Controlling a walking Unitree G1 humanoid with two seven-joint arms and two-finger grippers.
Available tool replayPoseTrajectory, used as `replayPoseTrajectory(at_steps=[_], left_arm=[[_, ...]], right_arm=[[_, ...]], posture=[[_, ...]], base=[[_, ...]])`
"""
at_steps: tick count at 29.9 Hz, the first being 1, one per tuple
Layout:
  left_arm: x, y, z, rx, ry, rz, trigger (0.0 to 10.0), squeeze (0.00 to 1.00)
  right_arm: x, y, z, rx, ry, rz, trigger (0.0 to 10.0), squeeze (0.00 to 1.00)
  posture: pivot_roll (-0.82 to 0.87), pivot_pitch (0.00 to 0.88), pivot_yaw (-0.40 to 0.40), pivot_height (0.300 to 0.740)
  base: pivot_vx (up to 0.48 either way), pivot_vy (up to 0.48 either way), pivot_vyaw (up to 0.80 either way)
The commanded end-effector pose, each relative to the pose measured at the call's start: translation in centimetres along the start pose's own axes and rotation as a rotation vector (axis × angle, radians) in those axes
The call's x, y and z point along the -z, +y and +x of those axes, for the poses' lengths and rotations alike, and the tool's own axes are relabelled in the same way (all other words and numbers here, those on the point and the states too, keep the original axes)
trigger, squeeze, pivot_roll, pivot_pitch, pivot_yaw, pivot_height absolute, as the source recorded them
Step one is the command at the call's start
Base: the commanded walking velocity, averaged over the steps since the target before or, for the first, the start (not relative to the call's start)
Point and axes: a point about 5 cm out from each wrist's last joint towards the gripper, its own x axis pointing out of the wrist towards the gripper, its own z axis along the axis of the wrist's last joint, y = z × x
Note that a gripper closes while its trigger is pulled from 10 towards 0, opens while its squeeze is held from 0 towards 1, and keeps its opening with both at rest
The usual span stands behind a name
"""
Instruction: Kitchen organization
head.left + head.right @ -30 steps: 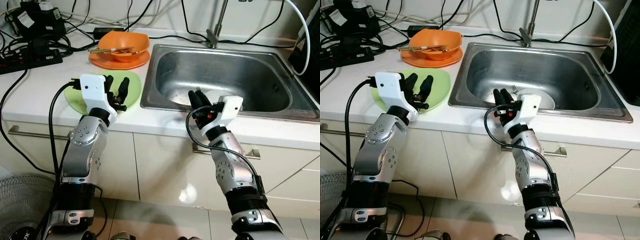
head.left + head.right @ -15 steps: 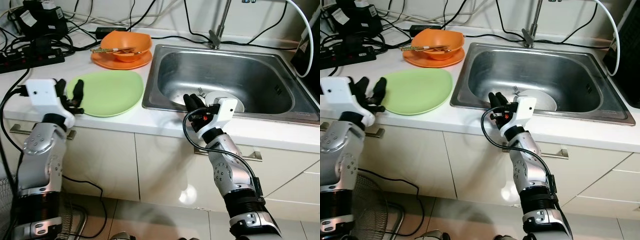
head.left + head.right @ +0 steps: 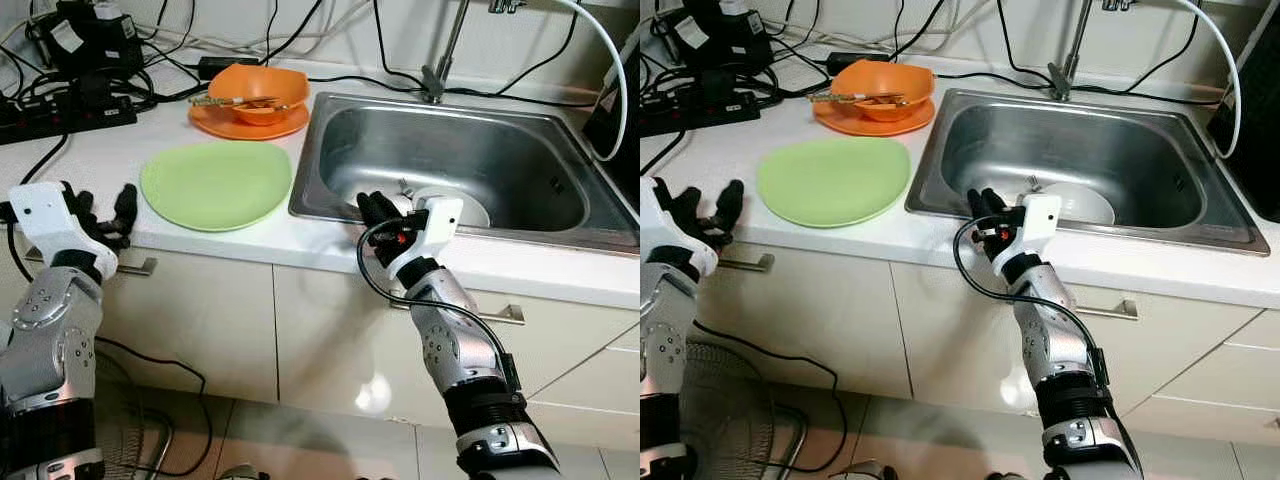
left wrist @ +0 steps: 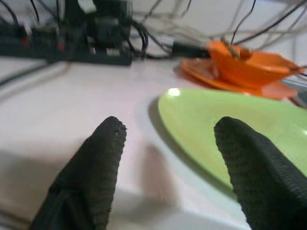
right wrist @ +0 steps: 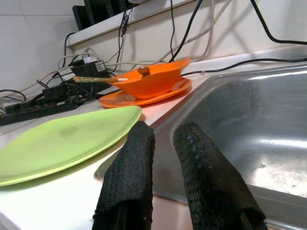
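While the left gripper [image 3: 100,208] hovers at the front edge of the white surface [image 3: 95,165], just off the green plate [image 3: 217,183], its two black textured fingers [image 4: 93,167] stand well apart with nothing between them. That plate is a smooth, glossy, rounded oval lying flat on the surface between the left gripper and the sink [image 3: 470,150].

Behind it, an orange bowl [image 3: 256,92] sits on an orange plate [image 3: 235,124], with a utensil lying across the bowl's rim. The sink is a rectangular basin of brushed steel; a white round dish [image 3: 465,208] lies on its bottom, partly hidden by the right wrist's white housing.

The right gripper [image 3: 375,207] is at the sink's front rim near its left corner; its fingers [image 5: 127,184] are close together with a narrow gap, gripping nothing.

Black cables and a power strip [image 3: 65,108] crowd the back of the surface. From the right wrist, the woven mesh of the fingers reads clearly, as does the low, side-on profile of the bowl with its utensil. From the left wrist, the green plate's thin raised edge shows sharply against the surface.
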Motion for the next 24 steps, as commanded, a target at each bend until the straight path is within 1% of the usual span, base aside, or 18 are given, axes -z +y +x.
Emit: replayPoseTrajectory(at_steps=[1, 6, 7, 8, 11, 16, 22, 24], left_arm=[[0.7, -0.3, 0.0, 0.023, 0.047, -0.042, 10.0, 1.0], [1.0, -1.2, 0.2, 0.075, 0.082, -0.054, 10.0, 1.0], [1.0, -1.5, 0.2, 0.086, 0.088, -0.062, 10.0, 0.22], [1.0, -1.8, 0.2, 0.093, 0.091, -0.074, 10.0, 0.0], [0.7, -2.6, 0.3, 0.128, 0.092, -0.106, 10.0, 0.0], [0.3, -3.1, 0.4, 0.142, 0.091, -0.142, 10.0, 0.0], [0.0, -4.4, 0.5, 0.171, 0.124, -0.208, 10.0, 0.0], [-0.2, -4.9, 0.6, 0.184, 0.13, -0.215, 10.0, 0.0]], right_arm=[[-0.2, 0.0, 0.2, -0.003, 0.004, -0.012, 10.0, 0.0], [-0.2, 0.0, 0.1, -0.001, 0.003, -0.014, 10.0, 0.0], [-0.2, -0.1, 0.1, 0.0, 0.002, -0.014, 10.0, 0.0], [-0.3, -0.1, 0.1, 0.001, 0.001, -0.014, 10.0, 0.0], [-0.3, -0.1, 0.1, 0.003, 0.001, -0.014, 10.0, 0.0], [-0.3, -0.1, 0.1, 0.004, 0.001, -0.014, 10.0, 0.0], [-0.2, -0.1, 0.1, 0.007, 0.002, -0.012, 10.0, 0.0], [-0.2, -0.1, 0.0, 0.009, 0.003, -0.012, 10.0, 0.0]], posture=[[0.14, 0.006, -0.035, 0.74], [0.14, 0.005, -0.033, 0.74], [0.14, 0.005, -0.033, 0.74], [0.14, 0.005, -0.032, 0.74], [0.14, 0.005, -0.032, 0.74], [0.14, 0.007, -0.031, 0.74], [0.13, 0.01, -0.03, 0.74], [0.13, 0.013, -0.027, 0.74]], base=[[0.0, 0.0, 0.0], [0.0, 0.0, 0.0], [0.0, 0.0, 0.0], [0.0, 0.0, 0.0], [0.0, 0.0, 0.0], [0.0, 0.0, 0.0], [0.0, 0.0, 0.0], [0.0, 0.0, 0.0]])
